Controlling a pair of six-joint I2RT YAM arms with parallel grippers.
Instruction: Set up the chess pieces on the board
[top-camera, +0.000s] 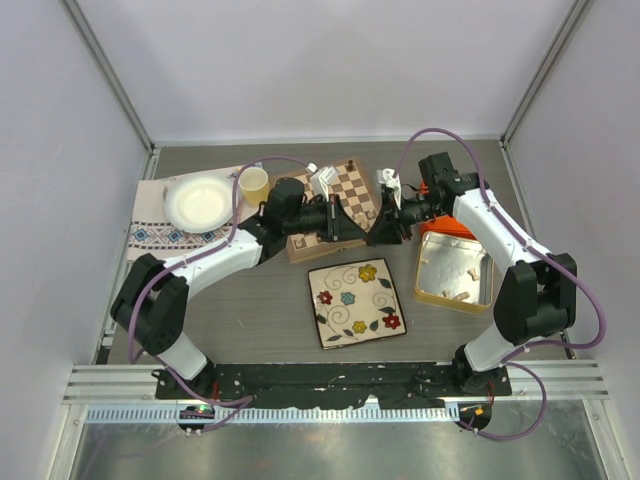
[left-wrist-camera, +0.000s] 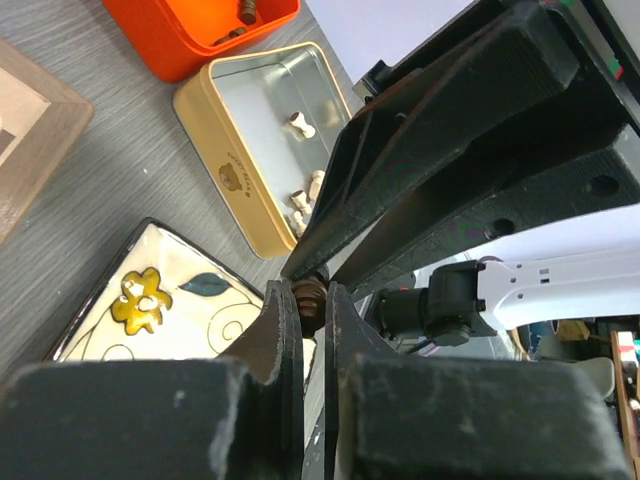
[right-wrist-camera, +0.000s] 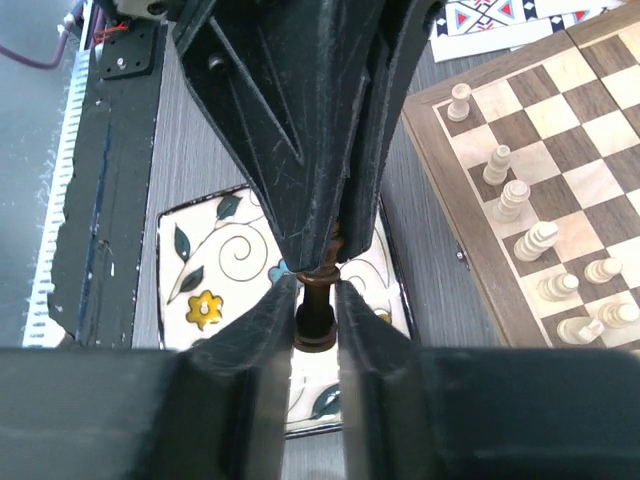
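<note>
We have our left gripper (left-wrist-camera: 312, 295) clamped shut on one dark chess piece (right-wrist-camera: 317, 330) and our right gripper opening around it, tip to tip, near the flowered plate (right-wrist-camera: 205, 260).

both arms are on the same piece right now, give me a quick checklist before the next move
1. Left pincer shut on the dark piece: ok.
2. Right pincer opening around the same piece: ok. It must finish opening before either arm pulls away.
3. Piece upright in the grip: ok in the right wrist view.
4. Piece over the board: not ok. The board lies off to one side, and the piece shows against the floral plate.
5. Its target square free: cannot tell, since the arms cover part of the board in the top view.
</note>
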